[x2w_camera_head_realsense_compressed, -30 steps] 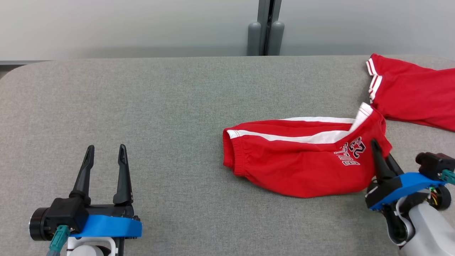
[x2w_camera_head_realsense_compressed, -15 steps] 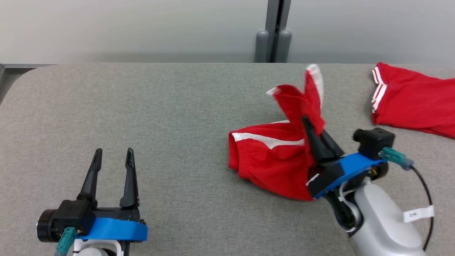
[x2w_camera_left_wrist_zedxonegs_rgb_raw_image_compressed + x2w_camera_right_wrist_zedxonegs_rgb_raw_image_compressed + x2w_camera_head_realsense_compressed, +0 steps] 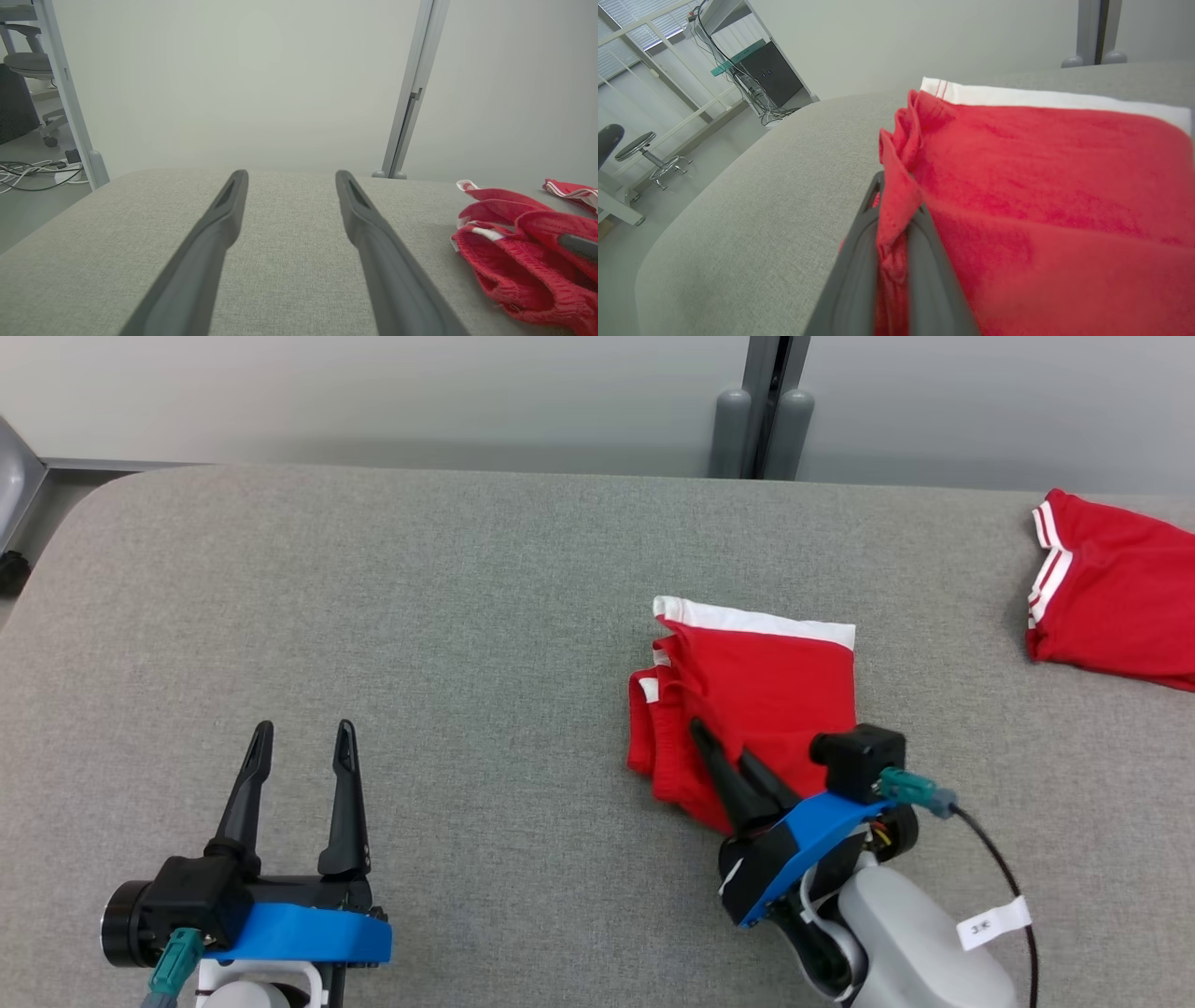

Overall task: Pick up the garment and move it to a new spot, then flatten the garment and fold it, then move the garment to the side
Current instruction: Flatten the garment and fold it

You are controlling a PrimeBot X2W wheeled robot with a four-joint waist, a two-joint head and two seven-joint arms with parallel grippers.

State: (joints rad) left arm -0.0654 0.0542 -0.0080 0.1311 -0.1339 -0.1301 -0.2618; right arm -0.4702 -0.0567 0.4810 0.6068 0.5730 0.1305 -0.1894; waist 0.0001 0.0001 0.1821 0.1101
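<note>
Clamping edge of folded red garment

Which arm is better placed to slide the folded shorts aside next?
Likely right: the right gripper is shut on the red shorts; the left gripper stands open, apart from them.
</note>
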